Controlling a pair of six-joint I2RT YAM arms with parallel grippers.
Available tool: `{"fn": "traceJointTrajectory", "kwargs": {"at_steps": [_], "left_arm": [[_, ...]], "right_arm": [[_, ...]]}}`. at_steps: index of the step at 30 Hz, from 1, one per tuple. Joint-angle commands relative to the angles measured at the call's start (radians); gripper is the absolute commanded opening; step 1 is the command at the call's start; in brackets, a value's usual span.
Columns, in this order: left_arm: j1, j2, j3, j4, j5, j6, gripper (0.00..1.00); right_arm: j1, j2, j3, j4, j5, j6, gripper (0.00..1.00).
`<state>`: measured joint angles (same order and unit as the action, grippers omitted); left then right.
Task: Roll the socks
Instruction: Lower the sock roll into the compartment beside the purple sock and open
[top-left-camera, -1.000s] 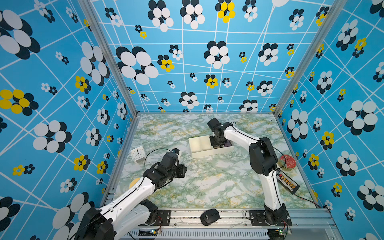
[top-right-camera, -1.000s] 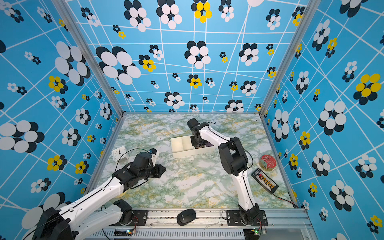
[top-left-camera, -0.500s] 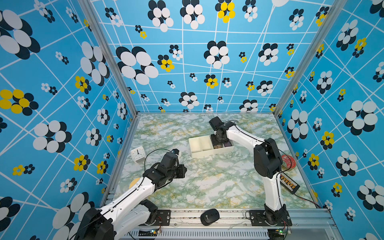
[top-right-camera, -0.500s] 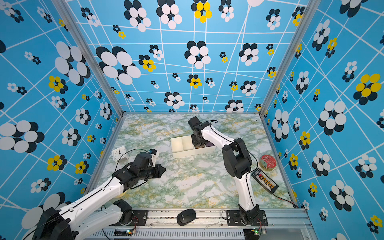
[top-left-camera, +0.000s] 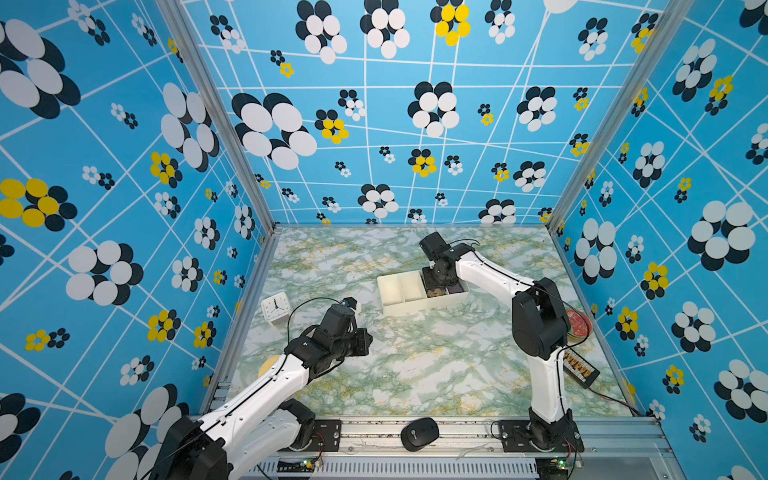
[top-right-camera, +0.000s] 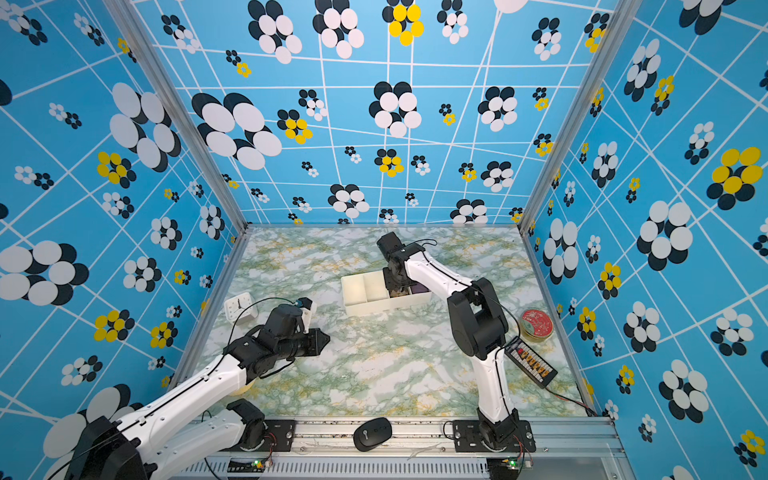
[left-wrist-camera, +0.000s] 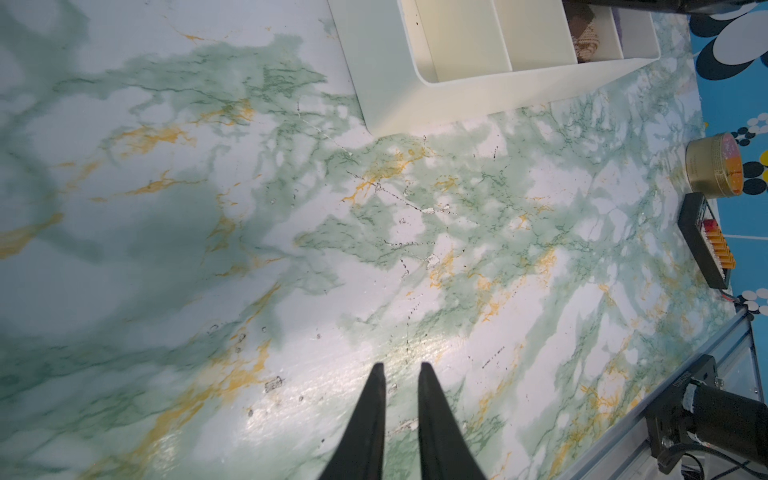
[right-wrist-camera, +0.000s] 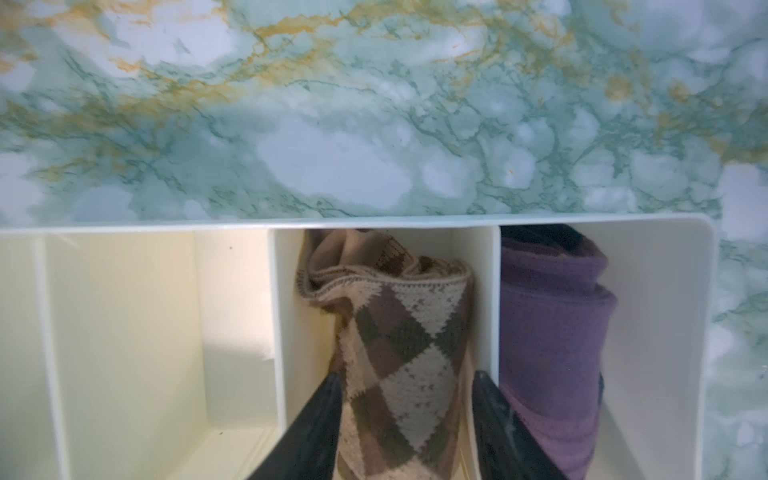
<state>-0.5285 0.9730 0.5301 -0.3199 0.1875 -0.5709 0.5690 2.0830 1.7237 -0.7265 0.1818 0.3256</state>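
The socks (right-wrist-camera: 399, 353), tan with dark brown argyle diamonds, lie rolled in the third compartment of the white tray (right-wrist-camera: 166, 226). In both top views they show only as a small tan patch (top-left-camera: 434, 291) (top-right-camera: 401, 292) under my right gripper (top-left-camera: 436, 282). In the right wrist view the right gripper (right-wrist-camera: 407, 378) is open. Its jaws straddle the roll, one at the roll's side, the other a little apart from it. My left gripper (left-wrist-camera: 401, 365) hovers over bare table in front of the tray (top-left-camera: 399, 309). It is narrowly open and holds nothing.
A purple fabric bundle (right-wrist-camera: 552, 332) fills the tray's end compartment beside the socks. A white clock (top-left-camera: 275, 307) stands by the left wall. A red-lidded tin (top-left-camera: 577, 326) and a black strip (top-left-camera: 579, 368) lie at the right edge. A black mouse (top-left-camera: 419, 433) sits on the front rail.
The right gripper's jaws have widened around the sock roll in the tray, and the right arm's elbow has swung right. The left arm has not moved.
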Motion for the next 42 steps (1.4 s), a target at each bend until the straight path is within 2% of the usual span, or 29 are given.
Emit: {"fn": "traceJointTrajectory", "kwargs": {"at_steps": [1,11,42], "left_arm": [[0.011,-0.01,0.001,-0.019,-0.008,0.022,0.18],[0.013,-0.006,0.002,-0.018,-0.006,0.025,0.18],[0.058,0.0,0.035,-0.056,0.02,0.056,0.18]], "right_arm": [[0.003,-0.046,0.001,0.007,0.005,-0.006,0.5],[0.004,0.002,0.034,-0.001,0.004,-0.013,0.5],[0.015,0.196,0.188,-0.058,0.116,-0.028,0.53]]}}
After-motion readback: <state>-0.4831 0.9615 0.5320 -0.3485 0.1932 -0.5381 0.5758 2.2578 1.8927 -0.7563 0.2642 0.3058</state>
